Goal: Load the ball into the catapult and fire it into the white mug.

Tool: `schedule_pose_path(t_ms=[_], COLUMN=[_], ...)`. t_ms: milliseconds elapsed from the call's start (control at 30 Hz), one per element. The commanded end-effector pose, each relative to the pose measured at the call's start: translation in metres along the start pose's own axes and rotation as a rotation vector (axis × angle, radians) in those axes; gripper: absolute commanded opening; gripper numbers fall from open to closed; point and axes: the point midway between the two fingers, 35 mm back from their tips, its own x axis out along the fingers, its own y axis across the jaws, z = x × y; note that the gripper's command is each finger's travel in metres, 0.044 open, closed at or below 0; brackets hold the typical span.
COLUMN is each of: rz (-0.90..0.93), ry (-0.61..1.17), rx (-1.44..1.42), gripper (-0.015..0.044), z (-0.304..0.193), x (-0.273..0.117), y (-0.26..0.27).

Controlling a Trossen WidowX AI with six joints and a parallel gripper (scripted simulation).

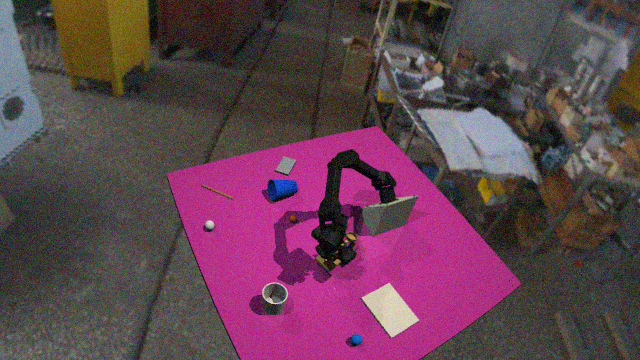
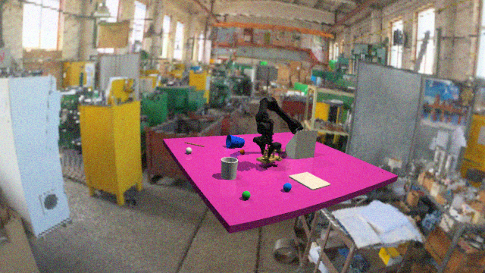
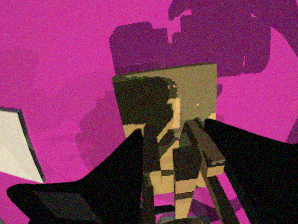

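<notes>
My gripper (image 1: 345, 250) (image 2: 268, 149) (image 3: 173, 129) clasping the wooden catapult (image 1: 326, 265) (image 2: 265, 159) (image 3: 197, 90); white mug (image 1: 274, 302) (image 2: 229, 171) upright nearby, blue cup (image 1: 283, 189) (image 2: 235, 142) on its side

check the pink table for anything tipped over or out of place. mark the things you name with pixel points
The blue cup (image 1: 283, 190) (image 2: 235, 142) lies on its side, its open end toward the white ball (image 1: 209, 225) (image 2: 189, 150), while the white mug (image 1: 274, 306) (image 2: 229, 169) stands upright. Nothing looks spilled or broken.
</notes>
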Motion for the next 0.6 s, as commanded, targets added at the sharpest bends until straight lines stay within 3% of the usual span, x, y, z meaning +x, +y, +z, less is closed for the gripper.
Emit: schedule_pose_path(t_ms=[0,567], rz=[0.007,0.004], ry=[-0.019,-0.019], rx=[0.013,0.008], gripper=[0.0,0.0], z=[0.003,0.005], x=[-0.014,0.013], y=[-0.003,-0.002])
